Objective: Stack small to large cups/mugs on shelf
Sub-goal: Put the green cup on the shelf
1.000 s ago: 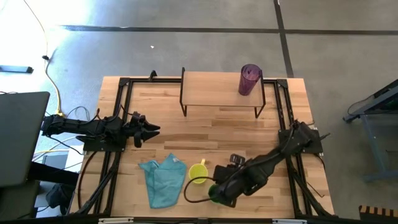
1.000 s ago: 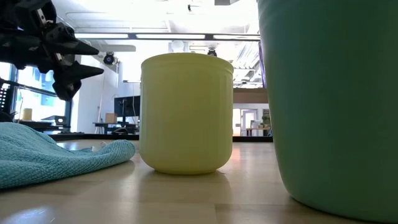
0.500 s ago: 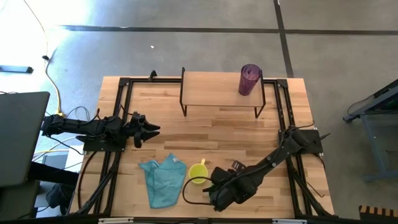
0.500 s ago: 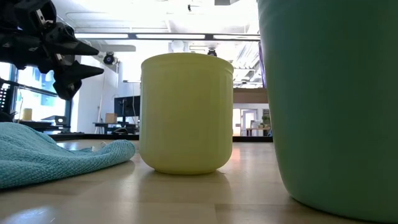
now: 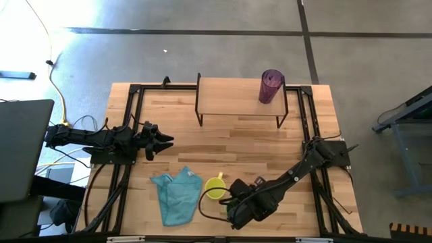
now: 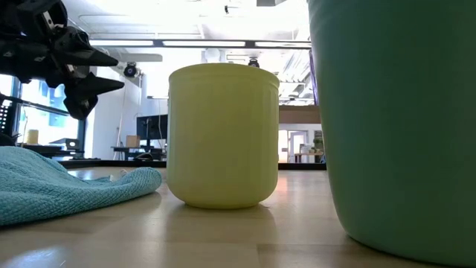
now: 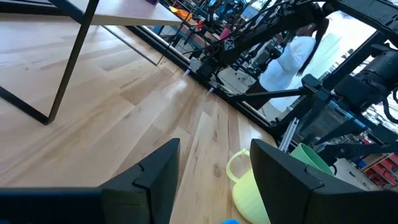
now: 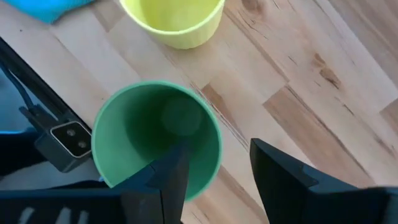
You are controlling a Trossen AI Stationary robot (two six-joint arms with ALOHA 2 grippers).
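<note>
The green cup (image 8: 155,134) stands upright on its base near the table's near edge, filling the right of the low view (image 6: 394,126). My right gripper (image 8: 217,152) hangs open above it (image 5: 237,206), one finger over its hollow and one outside its rim. The yellow mug (image 5: 214,187) stands upright just left of the cup (image 6: 223,134). On the shelf (image 5: 229,98), at its right end, stands the purple tumbler (image 5: 271,86). My left gripper (image 5: 162,140) waits open above the table's left side (image 7: 214,168). My right gripper comes at the green cup from above, pointing down. One finger (image 8: 174,168) stands over the inside of the rim (image 8: 214,134) and the other (image 8: 273,168) outside it. I cannot tell whether either finger touches the wall. The cup stands on the table.
A teal cloth (image 5: 177,194) lies crumpled left of the yellow mug. Dark metal frames (image 5: 135,121) run along both table sides. Bare wood lies between the shelf and the mugs. A person in white (image 7: 292,53) shows beyond the table.
My right gripper has moved a little toward the table's near-left corner and now covers the green cup, which showed partly in the high view a second ago. The cups and the left arm have kept still.
</note>
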